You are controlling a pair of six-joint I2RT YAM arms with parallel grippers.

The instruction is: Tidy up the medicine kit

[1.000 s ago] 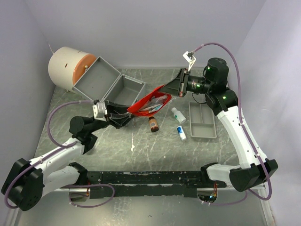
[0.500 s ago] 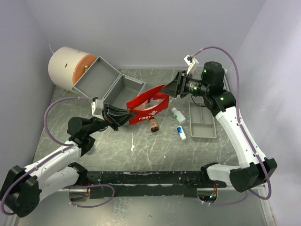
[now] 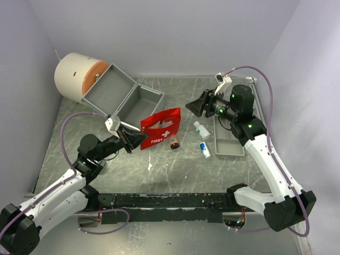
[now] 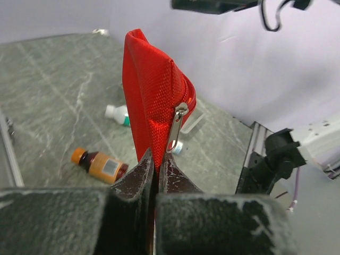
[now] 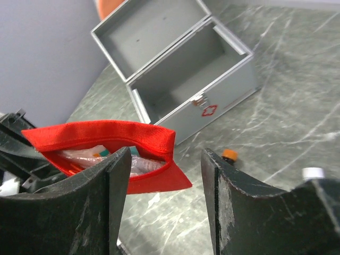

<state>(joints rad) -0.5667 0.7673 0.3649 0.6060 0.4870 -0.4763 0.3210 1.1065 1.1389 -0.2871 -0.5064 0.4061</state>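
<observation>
The left claw (image 3: 137, 139) (image 4: 156, 159) is clenched tight on the side edge of the red pouch (image 3: 162, 127) (image 4: 151, 90), its two jaws pressed together on the fabric. From the left wrist view the pouch rises straight up out of the pinch, and its metal zipper pull (image 4: 178, 127) dangles just above the jaws. The pouch's face shows a white cross and the word "FIRST". I cannot tell whether its far corner touches the desk (image 3: 175, 170).

The right claw (image 3: 197, 106) (image 5: 164, 159) is released, jaws spread wide with nothing between them. It hangs well apart from the pouch and points towards it. Ahead of this claw the pouch's mouth (image 5: 106, 135) gapes, and clear sachets (image 5: 90, 155) show inside.

Beyond the left claw, and past the pouch as the right claw sees it, the grey case (image 3: 125, 95) (image 5: 186, 79) sits open on the desk with its lid thrown back towards the white drum (image 3: 77, 77). A red mark shows beside the latch on its front wall.

Just beyond the pouch from the left claw, a brown bottle (image 3: 173, 141) (image 4: 101, 164) with an orange cap lies on its side. Two white bottles (image 3: 201, 129) lie below the right claw, between the brown one and the shallow divided tray (image 3: 228, 135), which sits under the right arm.
</observation>
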